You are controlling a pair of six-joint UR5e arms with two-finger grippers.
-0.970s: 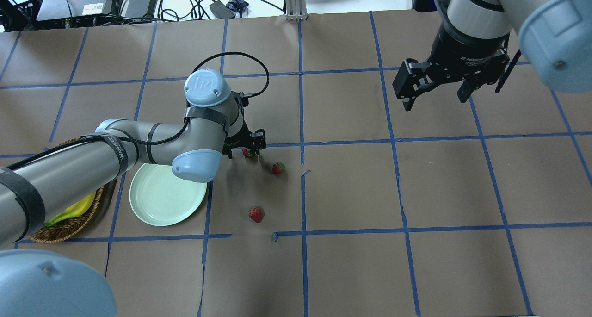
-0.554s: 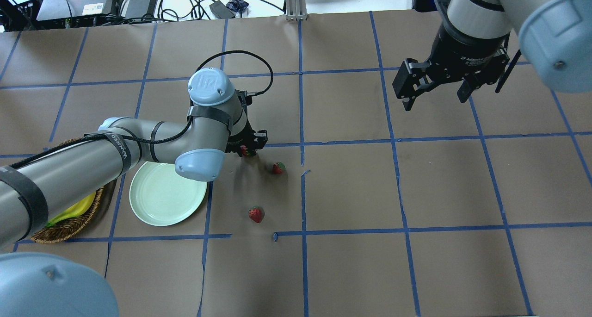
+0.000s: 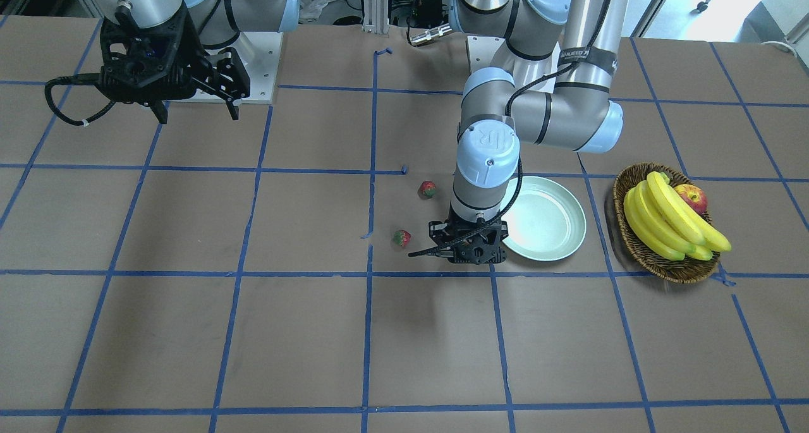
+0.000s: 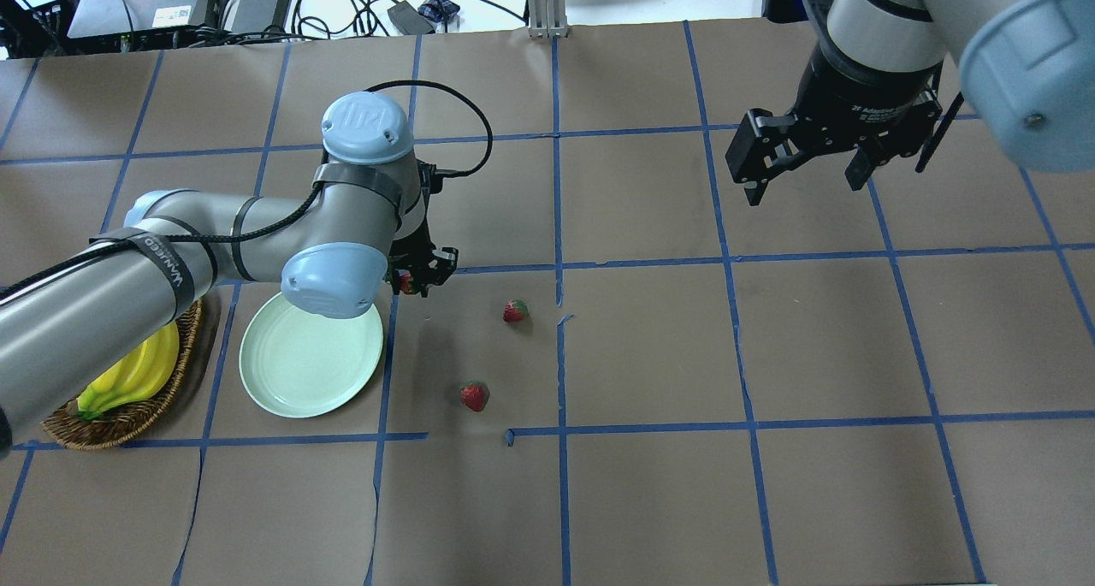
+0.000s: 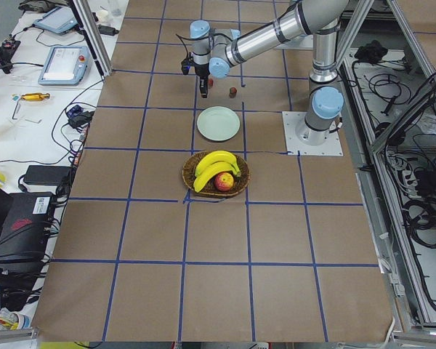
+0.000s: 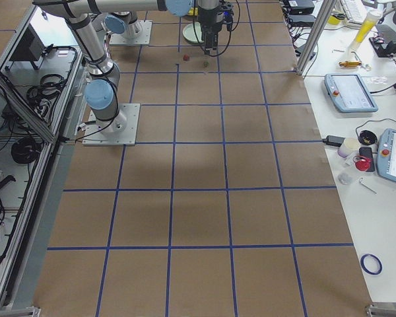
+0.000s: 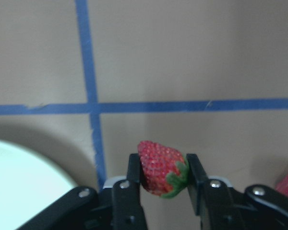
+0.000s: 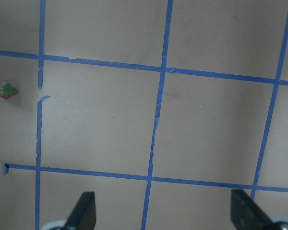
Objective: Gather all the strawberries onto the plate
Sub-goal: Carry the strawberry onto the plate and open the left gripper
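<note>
My left gripper [image 4: 417,276] is shut on a strawberry [image 7: 159,168], gripped between its two fingers [image 7: 134,175] above the table, just off the far right rim of the pale mint plate [image 4: 299,368]. The plate's edge shows in the left wrist view [image 7: 19,187] and it has nothing in it. Two more strawberries lie on the brown paper to the right of the plate: one further back [image 4: 514,310] and one nearer [image 4: 474,395]. In the front view they show as the one further back [image 3: 401,237] and the nearer one [image 3: 428,189]. My right gripper [image 4: 804,184] is open and empty, high over the far right.
A wicker basket [image 4: 128,415] with bananas [image 3: 663,221] and an apple [image 3: 692,198] stands just left of the plate. Blue tape lines grid the brown table cover. Cables and equipment lie beyond the far edge.
My left gripper has closed on the strawberry and lifted it a little, near the plate's far right rim. The right arm has not moved.
</note>
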